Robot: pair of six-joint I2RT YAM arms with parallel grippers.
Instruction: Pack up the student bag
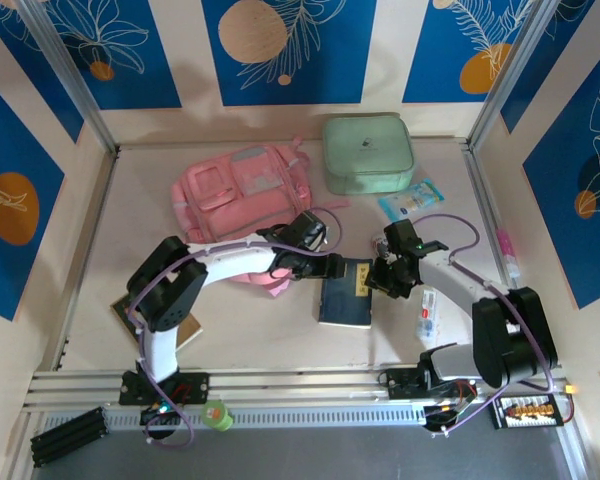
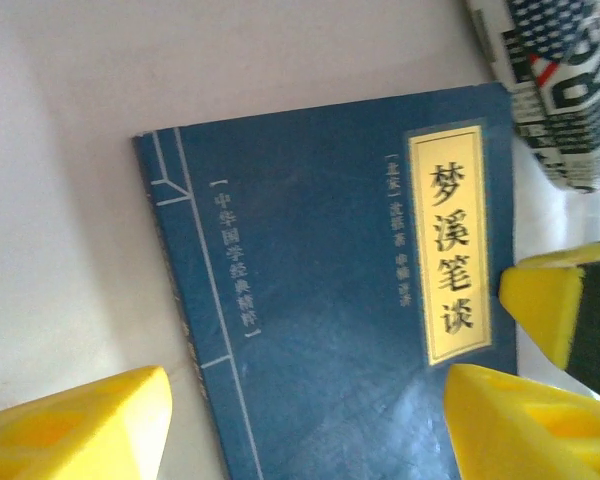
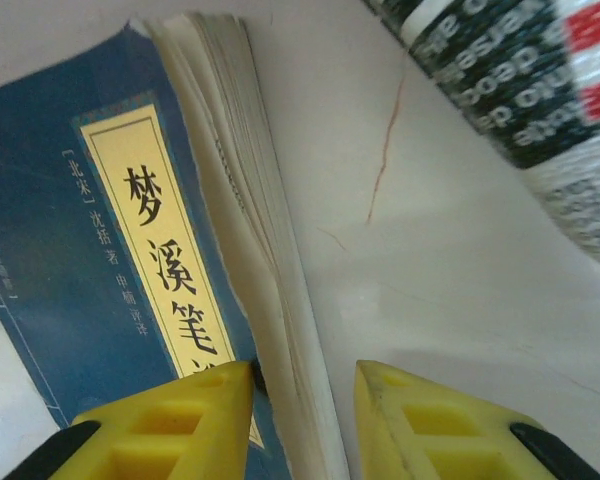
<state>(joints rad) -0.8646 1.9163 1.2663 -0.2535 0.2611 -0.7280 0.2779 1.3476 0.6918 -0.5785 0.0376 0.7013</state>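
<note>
Left claw hangs released, its yellow fingers spread wide above the blue book; we see the student bag lying flat toward the back of the table, left of centre, with the left arm reaching across its near edge; just beside it on the right sits a mint-green case; nearer the arms, right of the bag, lies the book, cover up; right claw straddles its page edge, one finger over the cover, one on the table side; we cannot tell whether it pinches.
</note>
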